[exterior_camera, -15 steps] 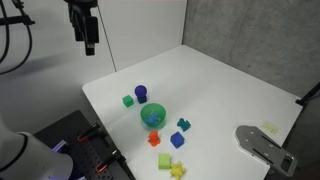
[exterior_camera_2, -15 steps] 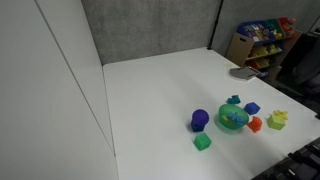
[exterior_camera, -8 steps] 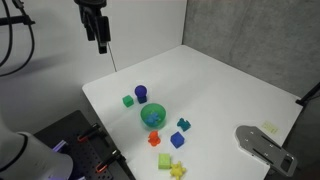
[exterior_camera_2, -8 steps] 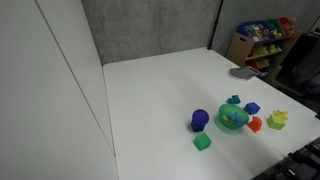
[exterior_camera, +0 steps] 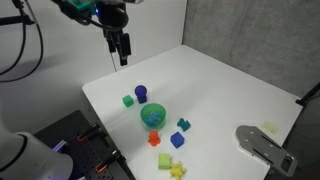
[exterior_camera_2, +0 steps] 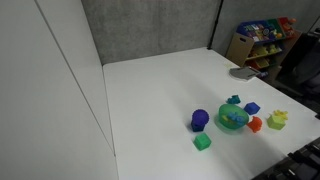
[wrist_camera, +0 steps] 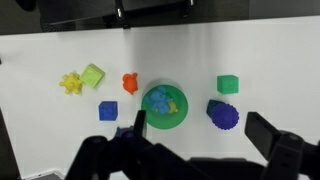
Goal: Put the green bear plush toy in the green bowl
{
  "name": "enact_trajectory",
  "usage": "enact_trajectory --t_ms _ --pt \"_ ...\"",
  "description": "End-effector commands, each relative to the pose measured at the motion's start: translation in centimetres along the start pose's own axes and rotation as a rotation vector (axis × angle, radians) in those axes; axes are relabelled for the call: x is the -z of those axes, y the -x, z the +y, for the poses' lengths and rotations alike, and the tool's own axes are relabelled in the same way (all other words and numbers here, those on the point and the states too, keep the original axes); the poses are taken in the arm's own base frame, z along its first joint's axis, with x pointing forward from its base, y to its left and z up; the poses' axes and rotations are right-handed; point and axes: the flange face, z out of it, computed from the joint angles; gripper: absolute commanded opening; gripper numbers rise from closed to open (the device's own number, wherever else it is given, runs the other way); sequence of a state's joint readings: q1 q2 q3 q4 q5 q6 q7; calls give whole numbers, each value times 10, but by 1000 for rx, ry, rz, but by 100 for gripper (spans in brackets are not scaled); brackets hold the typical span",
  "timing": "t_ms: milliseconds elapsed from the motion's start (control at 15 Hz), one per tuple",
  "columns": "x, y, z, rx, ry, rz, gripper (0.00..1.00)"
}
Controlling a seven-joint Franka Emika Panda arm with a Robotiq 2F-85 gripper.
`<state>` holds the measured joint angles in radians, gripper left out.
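Bear (exterior_camera: 183,124): tiny, dark teal, lumpy, just beside bowl (exterior_camera: 152,116).
Nearby: blue block (exterior_camera: 177,140), purple ball (exterior_camera: 141,93).
Claw (exterior_camera: 124,56): spread apart, high above desk (exterior_camera: 230,90).

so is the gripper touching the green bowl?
Apart. In an exterior view the gripper hangs high in the air, well above and off to the side of the green bowl.

The green bowl (wrist_camera: 147,100), small, round and bluish at centre, is sitting upright well below the pincer (exterior_camera: 124,57). The green bear plush toy (exterior_camera_2: 233,99), tiny, lumpy and dark teal, is lying just outside the bowl's rim, likewise well apart from the pincer.
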<state>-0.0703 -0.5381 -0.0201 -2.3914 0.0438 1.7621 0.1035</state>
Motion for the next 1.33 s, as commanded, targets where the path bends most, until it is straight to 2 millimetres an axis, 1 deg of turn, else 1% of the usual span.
enact_trajectory --t_ms 0,333,1000,1267 --pt "-21 -22 19 -37 16 36 100" --pt "-55 -56 31 -33 24 85 100" --pt "-136 -129 33 177 63 127 100" --pt "-169 -165 37 199 111 132 100"
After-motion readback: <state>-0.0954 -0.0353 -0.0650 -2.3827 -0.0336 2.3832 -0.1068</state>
